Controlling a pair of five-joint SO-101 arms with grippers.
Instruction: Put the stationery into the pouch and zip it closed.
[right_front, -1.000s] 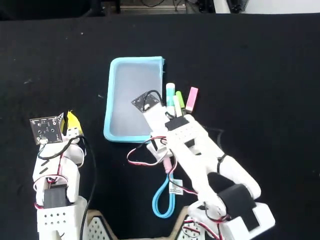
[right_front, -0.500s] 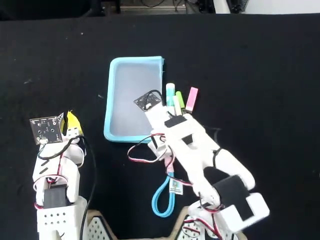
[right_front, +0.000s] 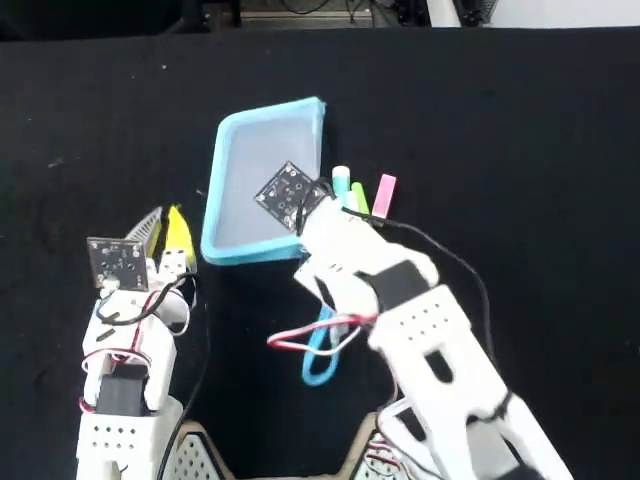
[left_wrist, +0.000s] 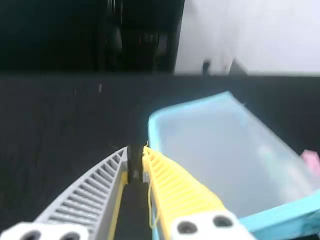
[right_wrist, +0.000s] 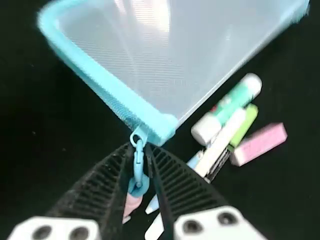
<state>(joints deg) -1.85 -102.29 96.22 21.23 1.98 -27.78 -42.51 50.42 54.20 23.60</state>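
A soft blue pouch (right_front: 250, 195) lies on the black worktop (right_front: 500, 150), with pens (right_front: 343, 184) just beside it. The right end effector (right_wrist: 139, 149) pinches the zip pull (right_wrist: 136, 142), which looks the best hold. The left end effector (left_wrist: 136, 150), pressed together, sits beside the opposite edge, where the light, floppy fabric likely needs bracing

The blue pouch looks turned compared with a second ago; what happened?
The right gripper, shut on the zipper pull, swung the pouch askew. The left gripper came forward towards the pouch's near corner. The stationery beside it stayed put.
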